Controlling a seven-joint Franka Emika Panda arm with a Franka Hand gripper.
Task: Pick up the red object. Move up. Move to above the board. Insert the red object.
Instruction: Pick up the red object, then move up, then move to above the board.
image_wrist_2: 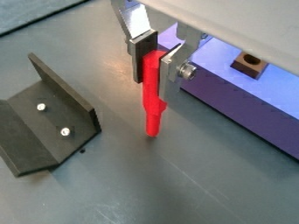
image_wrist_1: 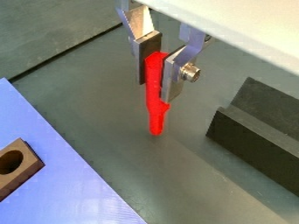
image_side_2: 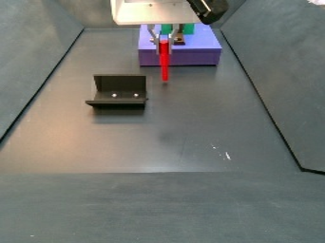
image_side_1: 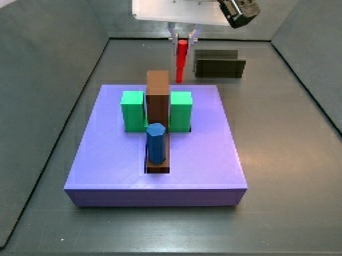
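My gripper (image_wrist_1: 162,63) is shut on the upper end of the red object (image_wrist_1: 155,98), a thin bright red peg that hangs upright below the fingers, its tip just above the grey floor. Both wrist views show it (image_wrist_2: 152,98). In a side view the gripper (image_side_1: 183,38) holds the peg (image_side_1: 183,54) beyond the far edge of the lavender board (image_side_1: 201,150). The board carries green blocks (image_side_1: 132,110), a tall brown block (image_side_1: 158,95) and a blue peg (image_side_1: 156,142). In a wrist view the board's corner (image_wrist_1: 52,166) with a brown holed block (image_wrist_1: 14,164) lies beside the peg.
The dark L-shaped fixture (image_wrist_2: 47,114) stands on the floor beside the gripper, also seen in a wrist view (image_wrist_1: 260,127) and in both side views (image_side_2: 118,92) (image_side_1: 219,65). Grey walls enclose the floor.
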